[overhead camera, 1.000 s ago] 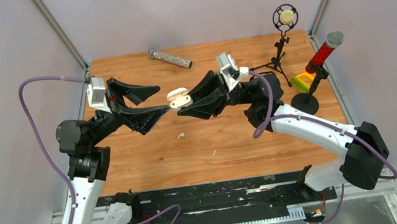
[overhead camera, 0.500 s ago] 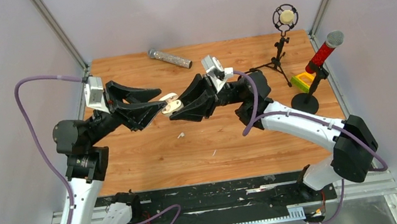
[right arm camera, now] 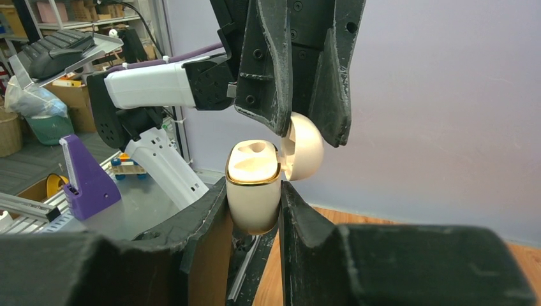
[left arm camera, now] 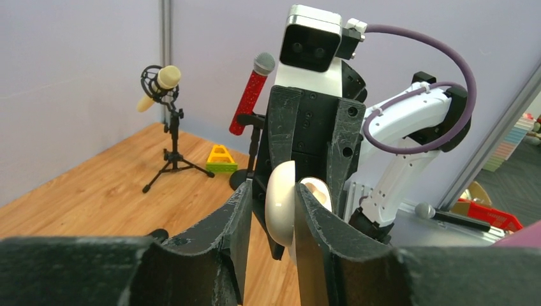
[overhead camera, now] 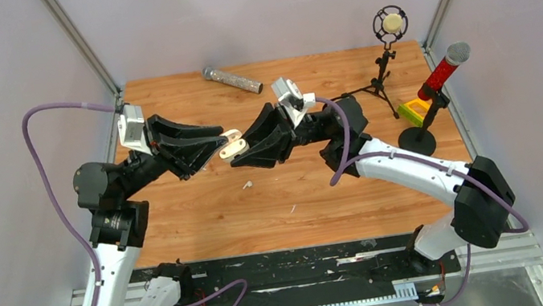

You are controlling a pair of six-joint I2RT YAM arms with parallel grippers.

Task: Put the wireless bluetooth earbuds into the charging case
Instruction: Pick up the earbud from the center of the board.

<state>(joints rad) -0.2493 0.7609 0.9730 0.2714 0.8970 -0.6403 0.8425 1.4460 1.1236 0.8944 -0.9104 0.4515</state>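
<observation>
Near the near edge of the table [overhead camera: 181, 223] lies a thin white fleck [overhead camera: 291, 209]. Farther in, toward the middle, a tiny whitish earbud [overhead camera: 247, 183] rests on the wood, well apart from both hands.

Above the middle of the table the left hand [overhead camera: 216, 145] and right hand [overhead camera: 242, 149] meet tip to tip, with the open case [overhead camera: 228, 148] held clear of the wood. The right hand is clamped on the body [right arm camera: 254, 188], and the left hand is closing on the domed lid [left arm camera: 281, 204]. The body's mouth, with two hollows, faces back toward the right wrist camera. The lid swings off at the hinge toward the left hand. The opened case's long axis runs roughly from hand to hand, along the near edge.

By the far edge a silver mic [overhead camera: 233, 80] lies flat. At the far right corner stands a mic stand [overhead camera: 387, 62]. A red mic [overhead camera: 443, 70] and a yellow-green block [overhead camera: 411, 111] are by the right edge.
</observation>
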